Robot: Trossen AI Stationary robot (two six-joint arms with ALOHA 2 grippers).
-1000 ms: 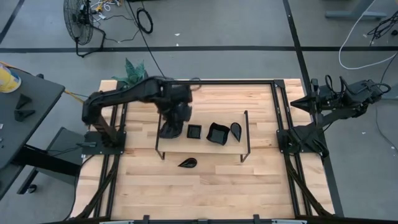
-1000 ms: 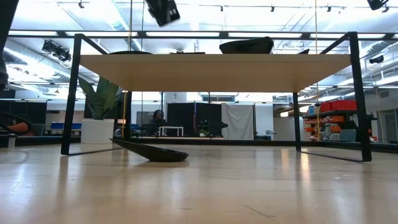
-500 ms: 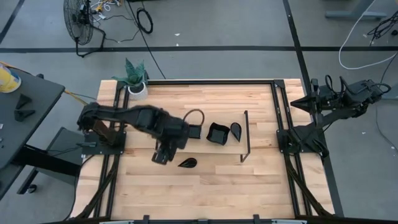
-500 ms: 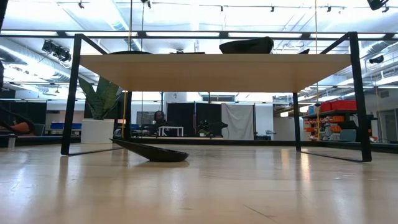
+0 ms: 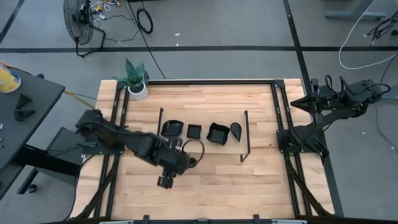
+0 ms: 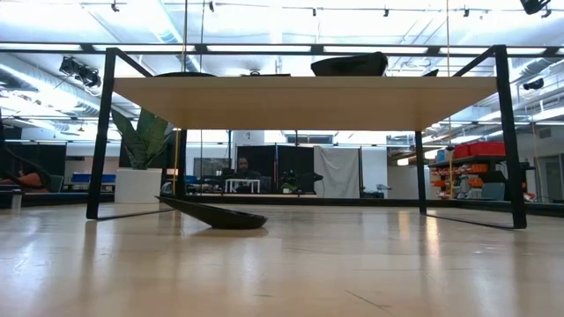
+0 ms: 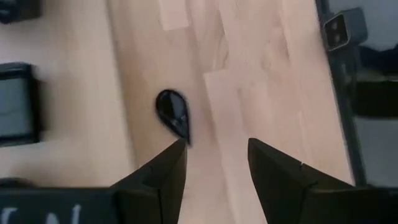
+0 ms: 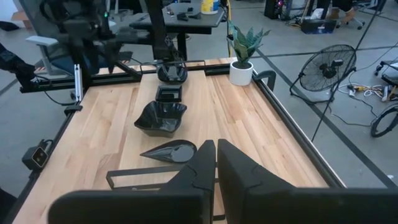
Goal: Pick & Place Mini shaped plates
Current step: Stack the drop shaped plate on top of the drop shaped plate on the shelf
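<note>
Pale butcher-block planks make up the worktop point(image 5: 205, 186), framed by black rails, with a grey floor around it. At its far left corner stands a white pot with a green spiky plant point(image 5: 136, 79). The left arm reaches low across the near-left part of the worktop, and its left claw point(image 7: 212, 163) hangs spread and empty over bare wood; in its wrist view a glossy black teardrop-shaped mini plate point(image 7: 173, 112) lies on the wood just beyond the fingertips point(image 7: 174, 155). From above that plate seems to be hidden under the arm, though I cannot be certain.

On top of a thin black wire-frame shelf point(image 5: 246, 134) sit four more dishes in a row: a rounded wavy black dish point(image 5: 172, 128), then a small square black dish point(image 5: 194, 130), then a larger ruffled-edge black dish point(image 5: 217, 132), then a small black teardrop dish point(image 5: 236, 129) at the right end.

Off the right edge of the worktop the right arm rests folded over its stand, its right claw point(image 8: 216, 155) pressed together and holding nothing.
</note>
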